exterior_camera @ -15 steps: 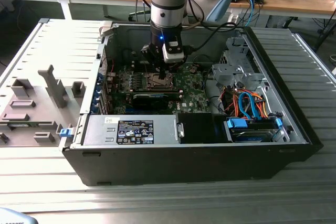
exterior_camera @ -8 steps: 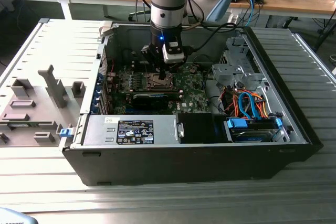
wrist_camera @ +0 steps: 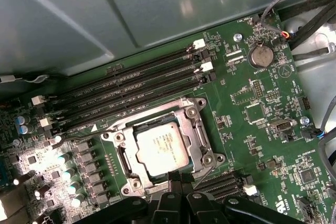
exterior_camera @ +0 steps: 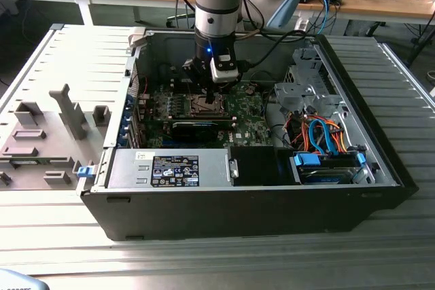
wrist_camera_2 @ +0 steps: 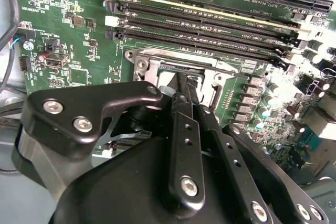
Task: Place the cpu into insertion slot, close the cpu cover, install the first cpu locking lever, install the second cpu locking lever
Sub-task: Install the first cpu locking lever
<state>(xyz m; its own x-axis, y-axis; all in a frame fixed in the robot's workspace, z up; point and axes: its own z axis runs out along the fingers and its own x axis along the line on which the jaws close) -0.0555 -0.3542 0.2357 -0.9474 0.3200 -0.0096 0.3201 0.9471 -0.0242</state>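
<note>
One cpu (wrist_camera: 161,146) is sitting flat in the slot (wrist_camera: 122,157) with the cover (wrist_camera: 190,120) lying down around it, and the gripper (wrist_camera_2: 185,83) — jaws pinched narrow, holding nothing — is hovering at the socket's edge, so any lever push wants to be slow and square.

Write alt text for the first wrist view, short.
A cpu with a pale metal face sits in the insertion slot on a green motherboard, framed by the silvery cpu cover. Four long black memory slots run beside the socket, a coin cell battery lies further off, and black gripper parts border the socket.
</note>
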